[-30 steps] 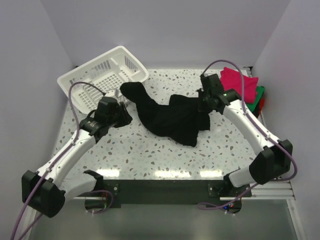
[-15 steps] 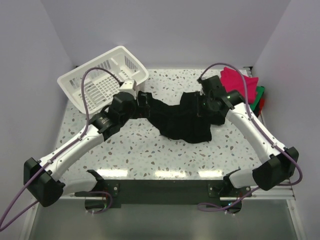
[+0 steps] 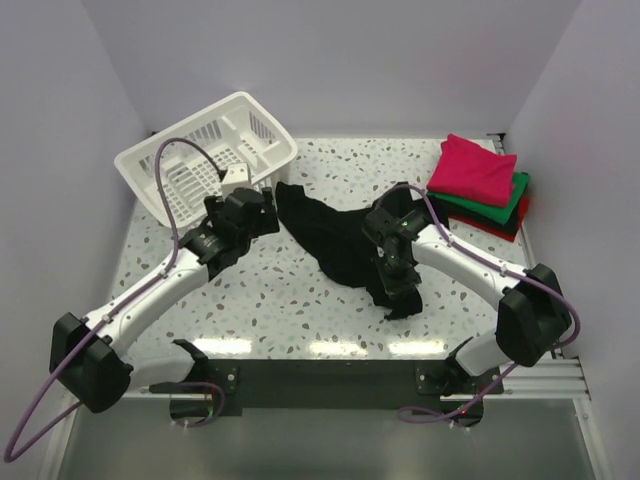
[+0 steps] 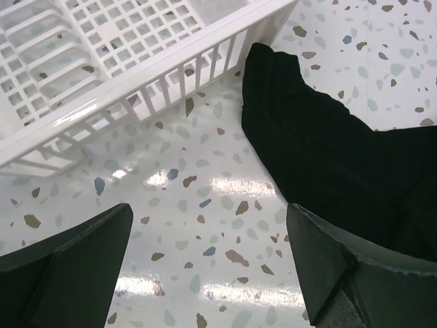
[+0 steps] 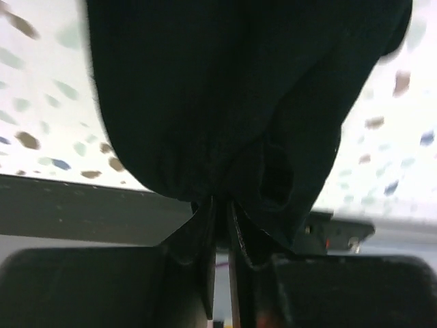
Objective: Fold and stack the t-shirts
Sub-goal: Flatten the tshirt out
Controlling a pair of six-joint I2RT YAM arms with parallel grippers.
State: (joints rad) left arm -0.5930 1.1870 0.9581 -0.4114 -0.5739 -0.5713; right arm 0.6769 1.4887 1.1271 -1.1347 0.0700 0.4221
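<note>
A large black t-shirt lies crumpled mid-table, one end reaching toward the basket and the other lifted toward the near side. My right gripper is shut on a bunched fold of this black t-shirt, which hangs pinched between the tips of the right gripper. My left gripper hovers open just left of the shirt's far end. In the left wrist view, only bare table lies between the fingers of the left gripper, with the black t-shirt to their right. Folded t-shirts are stacked at the back right, with magenta on top and green under it.
A white slatted basket stands tilted at the back left, its rim close ahead of the left fingers. Walls close in the table on the left, back and right. A dark rail runs along the near edge.
My left gripper has opened and let go of the shirt's end. The right arm has swung toward the near edge, dragging the shirt and uncovering the stack.
</note>
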